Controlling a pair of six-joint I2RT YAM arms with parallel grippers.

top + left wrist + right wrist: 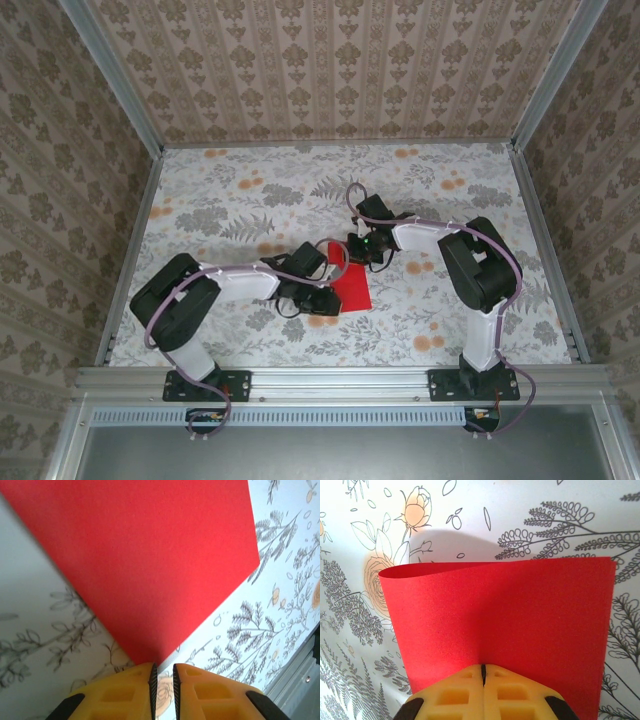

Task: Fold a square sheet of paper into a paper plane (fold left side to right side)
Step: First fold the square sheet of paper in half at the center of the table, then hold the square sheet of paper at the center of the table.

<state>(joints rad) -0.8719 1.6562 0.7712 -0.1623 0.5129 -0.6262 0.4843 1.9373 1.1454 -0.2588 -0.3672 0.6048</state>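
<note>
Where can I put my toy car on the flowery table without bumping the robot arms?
Best spot: the wide bare strip of tablecloth between the back wall and the red paper sheet. There is also room along the right rail, beside the right arm. The middle is crowded: the left gripper and right gripper meet at the paper.

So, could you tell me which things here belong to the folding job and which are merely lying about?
Job: square sheet of paper; right gripper, shut on it; left gripper, at its corner.
Just there: floral tablecloth; patterned walls; metal frame.
</note>
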